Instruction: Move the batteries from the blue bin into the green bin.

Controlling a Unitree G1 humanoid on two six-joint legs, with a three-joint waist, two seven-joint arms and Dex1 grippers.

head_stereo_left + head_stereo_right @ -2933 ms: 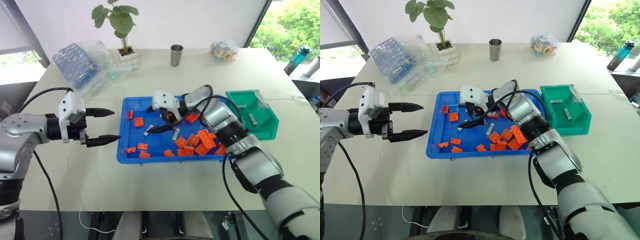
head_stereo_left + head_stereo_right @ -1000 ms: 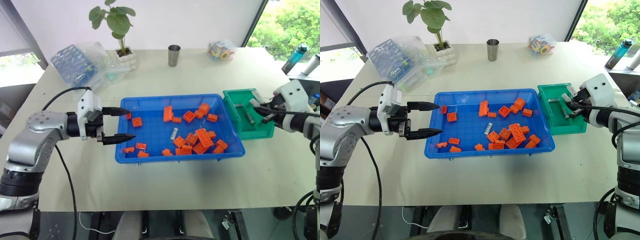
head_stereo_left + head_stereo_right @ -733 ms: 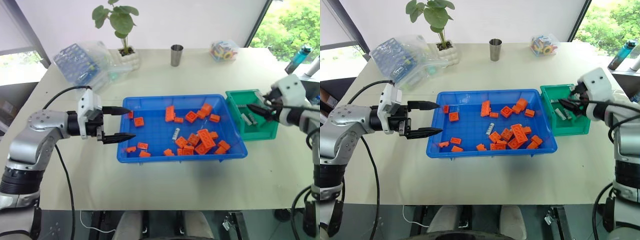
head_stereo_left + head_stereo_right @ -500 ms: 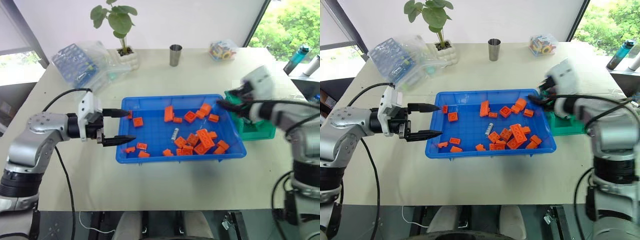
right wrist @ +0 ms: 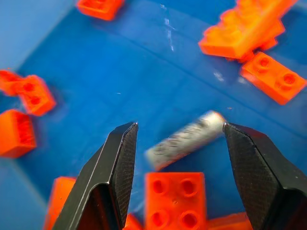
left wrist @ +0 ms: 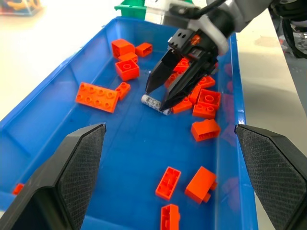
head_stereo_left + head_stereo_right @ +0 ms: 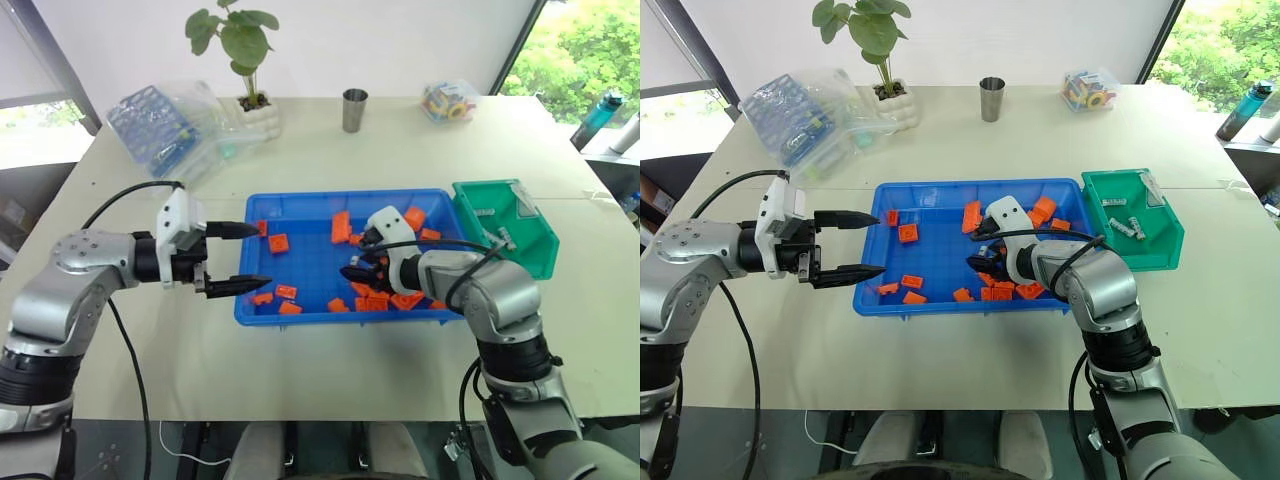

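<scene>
Having left the green bin [image 7: 1130, 232], the right end effector [image 6: 160, 98] had swung back, released, to straddle a battery [image 5: 184, 139] mid blue bin [image 7: 300, 312], starting another pick.

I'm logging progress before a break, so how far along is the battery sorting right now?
Done: a few batteries already lie in the green bin. In hand: the right gripper is open and straddling one battery lying among orange bricks in the blue bin, not yet gripped. The left gripper hovers open at the bin's left edge, holding nothing. Left: grasp that battery and carry it across.
</scene>
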